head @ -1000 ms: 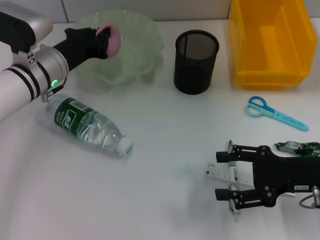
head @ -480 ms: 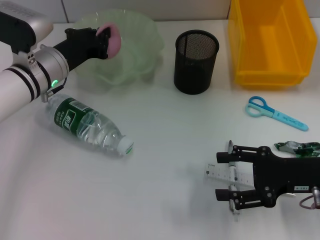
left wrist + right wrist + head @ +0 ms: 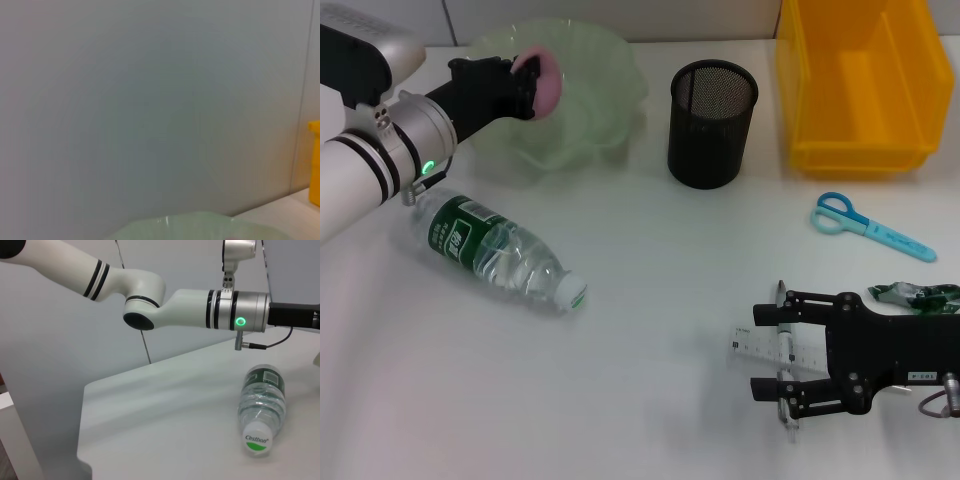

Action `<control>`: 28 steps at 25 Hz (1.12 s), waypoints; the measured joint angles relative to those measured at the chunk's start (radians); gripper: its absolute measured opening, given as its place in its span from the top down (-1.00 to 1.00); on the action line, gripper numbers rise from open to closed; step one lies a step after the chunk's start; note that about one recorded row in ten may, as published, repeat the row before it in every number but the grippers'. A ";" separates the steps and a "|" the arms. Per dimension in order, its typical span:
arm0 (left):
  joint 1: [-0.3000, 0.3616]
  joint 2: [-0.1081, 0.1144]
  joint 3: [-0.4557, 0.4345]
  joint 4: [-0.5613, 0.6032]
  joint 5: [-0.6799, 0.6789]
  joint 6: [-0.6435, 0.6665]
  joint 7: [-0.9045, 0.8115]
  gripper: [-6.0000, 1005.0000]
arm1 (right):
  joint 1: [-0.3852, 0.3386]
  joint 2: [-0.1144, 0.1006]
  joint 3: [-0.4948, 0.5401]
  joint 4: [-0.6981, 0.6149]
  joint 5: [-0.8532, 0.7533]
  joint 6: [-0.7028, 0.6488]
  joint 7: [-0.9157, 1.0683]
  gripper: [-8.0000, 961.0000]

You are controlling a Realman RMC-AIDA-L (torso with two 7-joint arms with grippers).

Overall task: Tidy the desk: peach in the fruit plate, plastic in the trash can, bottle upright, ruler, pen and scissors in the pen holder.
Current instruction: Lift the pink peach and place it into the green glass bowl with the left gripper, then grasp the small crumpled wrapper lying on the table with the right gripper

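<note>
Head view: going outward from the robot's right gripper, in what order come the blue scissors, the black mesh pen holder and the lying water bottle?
From the right gripper, low on the right:
1. Blue-handled scissors, just beyond it on the right side.
2. Black mesh pen holder, at the back, centre.
3. Clear plastic water bottle, lying on the left side.
Bottle and holder are close to call.

Shows a clear bottle [image 3: 260, 412] lying on its side on the white table [image 3: 165, 430], white cap [image 3: 257, 442] with a green mark facing the camera, green label at the far end. Above it stretches the left arm [image 3: 150, 295], white with black rings and a lit green ring near the wrist. Grey wall behind.
</note>
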 joint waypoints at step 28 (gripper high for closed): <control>-0.002 0.000 -0.002 0.000 -0.002 -0.008 -0.006 -0.63 | 0.003 0.000 0.000 0.000 0.000 -0.002 0.000 -0.74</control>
